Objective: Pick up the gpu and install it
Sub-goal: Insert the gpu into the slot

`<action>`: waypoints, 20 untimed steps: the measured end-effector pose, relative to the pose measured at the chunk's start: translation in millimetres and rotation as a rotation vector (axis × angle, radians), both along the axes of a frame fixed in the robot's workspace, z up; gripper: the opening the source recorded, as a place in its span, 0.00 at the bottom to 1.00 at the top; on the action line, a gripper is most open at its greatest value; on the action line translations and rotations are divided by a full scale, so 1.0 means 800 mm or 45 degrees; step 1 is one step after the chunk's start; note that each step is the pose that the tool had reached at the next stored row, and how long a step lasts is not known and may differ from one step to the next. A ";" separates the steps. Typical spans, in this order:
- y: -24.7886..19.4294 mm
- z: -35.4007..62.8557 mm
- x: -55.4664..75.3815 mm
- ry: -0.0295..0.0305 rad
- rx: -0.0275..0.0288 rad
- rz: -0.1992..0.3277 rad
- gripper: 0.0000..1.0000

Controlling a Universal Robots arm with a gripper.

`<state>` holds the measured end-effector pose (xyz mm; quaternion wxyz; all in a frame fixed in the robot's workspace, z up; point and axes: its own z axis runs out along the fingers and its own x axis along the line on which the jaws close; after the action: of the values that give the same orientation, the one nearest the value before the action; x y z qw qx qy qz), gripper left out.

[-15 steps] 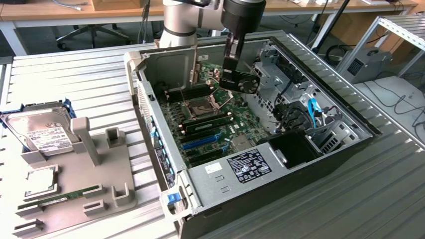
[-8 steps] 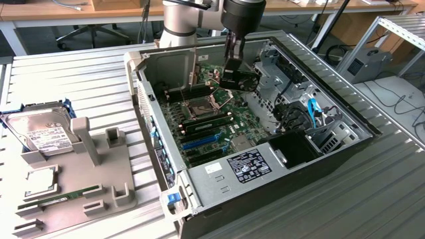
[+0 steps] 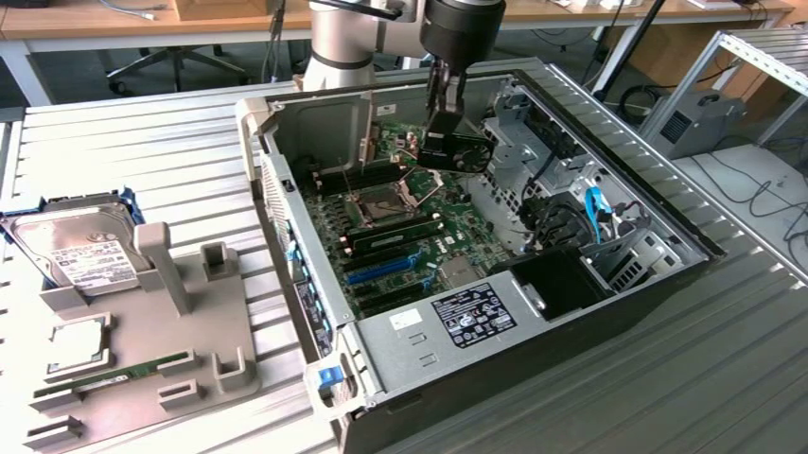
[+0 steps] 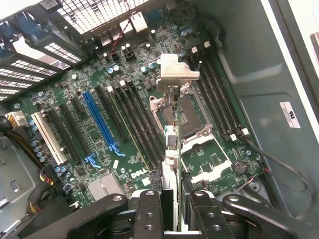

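Ribbed grey metal table [image 3: 720, 378], workshop desks [image 3: 76, 24] behind. An open black-and-silver computer tower case [image 3: 663, 232] lies on its side mid-frame. Claw [image 3: 444, 132] is clamped on the gpu [image 3: 455, 151], a dark card with fan and silver bracket, upper centre of the exterior frame, hanging over the green motherboard [image 3: 423, 222], apparently clear of it. In the wrist view the card sits edge-on between the fingers [image 4: 149, 214] (bracket end far from camera). Pick done, install in hand, card not seated. Seating likely needs the card edge lined up over a slot; the long blue slot [image 4: 102, 122] lies off to one side.
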<state>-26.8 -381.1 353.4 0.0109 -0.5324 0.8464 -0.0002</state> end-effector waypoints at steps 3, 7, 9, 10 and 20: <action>0.0000 0.000 0.000 0.0000 0.0000 0.009 0.26; 0.0000 0.000 0.000 0.0000 0.0000 0.020 0.26; 0.0000 0.000 0.000 0.0000 0.0000 0.027 0.26; 0.0000 0.000 0.000 0.0000 0.0001 0.028 0.26; 0.0000 0.000 0.000 0.0000 0.0000 0.057 0.26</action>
<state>-26.8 -381.1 353.4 0.0109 -0.5511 0.8344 0.0001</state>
